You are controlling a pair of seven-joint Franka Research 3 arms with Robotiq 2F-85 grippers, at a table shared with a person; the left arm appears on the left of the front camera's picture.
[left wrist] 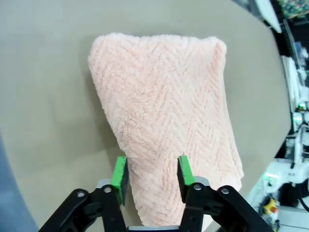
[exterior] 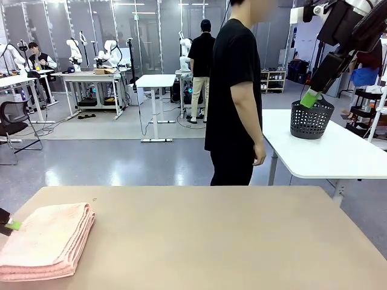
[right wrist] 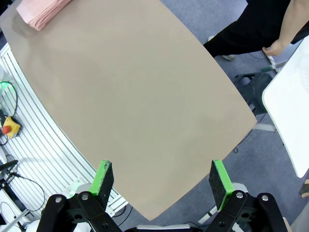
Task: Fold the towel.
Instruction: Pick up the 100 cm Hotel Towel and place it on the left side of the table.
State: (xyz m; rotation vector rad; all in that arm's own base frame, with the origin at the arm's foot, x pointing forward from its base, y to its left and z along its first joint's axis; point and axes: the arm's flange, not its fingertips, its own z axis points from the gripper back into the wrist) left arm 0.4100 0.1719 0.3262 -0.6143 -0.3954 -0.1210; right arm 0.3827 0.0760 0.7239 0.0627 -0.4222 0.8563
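The towel (exterior: 48, 243) lies folded into a thick salmon-pink pad at the near left corner of the tan table (exterior: 211, 241). My left gripper (exterior: 8, 225) sits at the towel's left edge, just inside the picture. In the left wrist view its green pads stand apart one by the towel's (left wrist: 169, 116) left edge and the other over the towel, so the left gripper (left wrist: 152, 166) is open with the cloth lying beneath the fingers. My right gripper (exterior: 311, 96) hangs high at the upper right. In its own wrist view the right gripper (right wrist: 161, 181) is wide open and empty, far above the table, with the towel (right wrist: 41, 12) in the far corner.
A person in black (exterior: 233, 96) stands at the table's far side, turned sideways, a hand (right wrist: 275, 47) hanging down. A black basket (exterior: 311, 119) stands on a white table (exterior: 338, 154) behind on the right.
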